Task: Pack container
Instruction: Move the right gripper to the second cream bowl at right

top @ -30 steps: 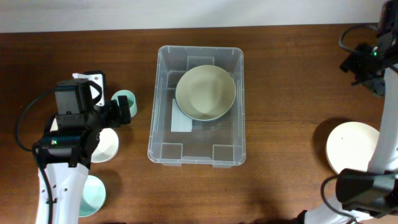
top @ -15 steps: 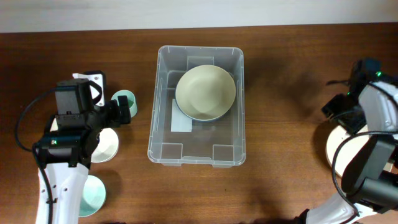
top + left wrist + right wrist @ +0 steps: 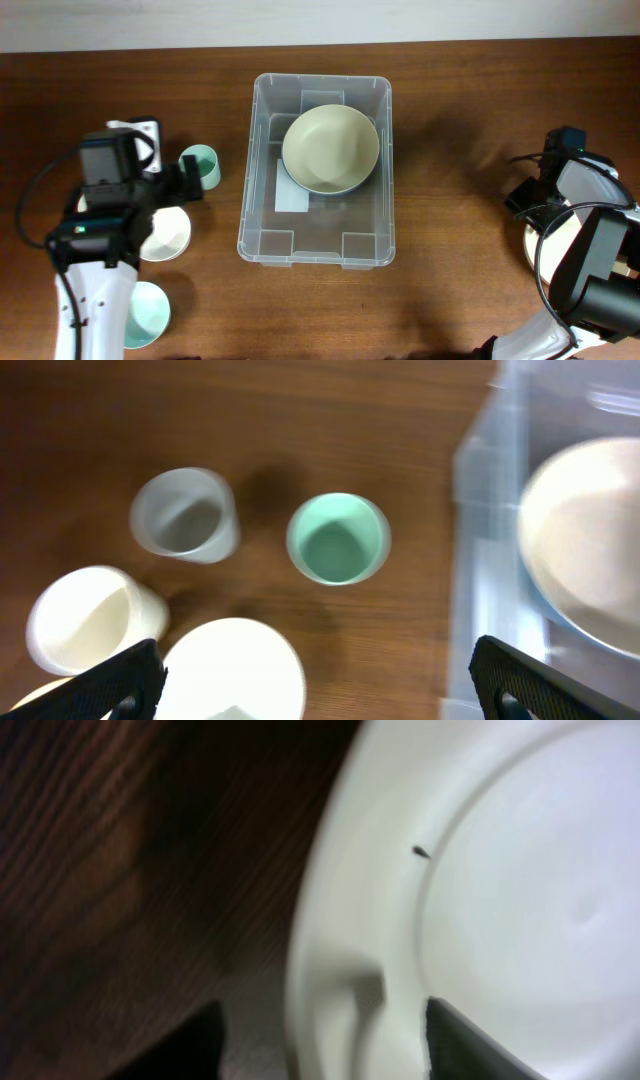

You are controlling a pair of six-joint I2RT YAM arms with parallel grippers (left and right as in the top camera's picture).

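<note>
**Seat the grip on the plate rim**

Nearest, the right tool (image 3: 330,1040) straddles the white plate's (image 3: 520,920) rim, jaws apart; closing squarely before lifting looks wise; the left tool (image 3: 320,680) hangs wide open over a green cup (image 3: 338,540); beyond, the container (image 3: 315,225) sits mid-table, one bowl (image 3: 330,150) inside.

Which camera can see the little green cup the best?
The left wrist view: the green cup sits whole and close, open side up. Overhead shows it small, partly hidden by the left arm. The right wrist view misses it.
</note>
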